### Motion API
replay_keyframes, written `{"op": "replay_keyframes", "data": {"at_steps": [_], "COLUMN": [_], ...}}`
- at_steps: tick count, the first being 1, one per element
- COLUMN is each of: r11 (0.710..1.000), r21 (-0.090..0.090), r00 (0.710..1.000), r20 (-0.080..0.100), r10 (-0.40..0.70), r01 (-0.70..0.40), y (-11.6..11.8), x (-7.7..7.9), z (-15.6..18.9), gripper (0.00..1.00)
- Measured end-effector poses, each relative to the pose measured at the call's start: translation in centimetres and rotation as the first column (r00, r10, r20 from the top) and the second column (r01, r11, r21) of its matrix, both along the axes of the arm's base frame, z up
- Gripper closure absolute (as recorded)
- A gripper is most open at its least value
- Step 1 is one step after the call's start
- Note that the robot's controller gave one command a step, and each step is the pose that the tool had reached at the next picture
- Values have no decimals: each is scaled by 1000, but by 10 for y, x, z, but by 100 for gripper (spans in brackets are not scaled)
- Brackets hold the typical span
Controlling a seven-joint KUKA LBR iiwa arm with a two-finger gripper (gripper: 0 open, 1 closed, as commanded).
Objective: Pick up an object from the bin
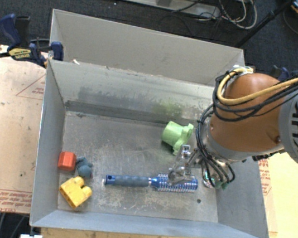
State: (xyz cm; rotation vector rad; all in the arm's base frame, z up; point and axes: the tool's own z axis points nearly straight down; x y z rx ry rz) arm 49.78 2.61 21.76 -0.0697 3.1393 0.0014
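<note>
My gripper [181, 171] reaches down from under the orange cover at the bin's right side, its metal fingertips right at the bristle head of a blue brush [149, 183] that lies flat along the bin's front. A light green plastic piece [177, 135] sits just behind and left of the fingers, near the back wall. Whether the fingers touch the brush head I cannot tell.
At the bin's front left lie a yellow block [75, 191], a small orange-red cube [66, 160] and a little grey-blue piece [84, 168] close together. The arm and its cables cover the bin's right part.
</note>
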Motion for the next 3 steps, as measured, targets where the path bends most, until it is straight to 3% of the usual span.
{"op": "replay_keyframes", "data": {"at_steps": [1, 2, 3], "r11": [1000, 1000, 1000], "r21": [2, 2, -1], "r00": [1000, 1000, 1000], "r20": [0, 7, 8], "r10": [4, 5, -10], "r01": [-4, -5, 10], "y": [-44, -44, -41], "x": [56, 57, 59], "z": [-147, -141, 35], "gripper": [0, 100, 100]}}
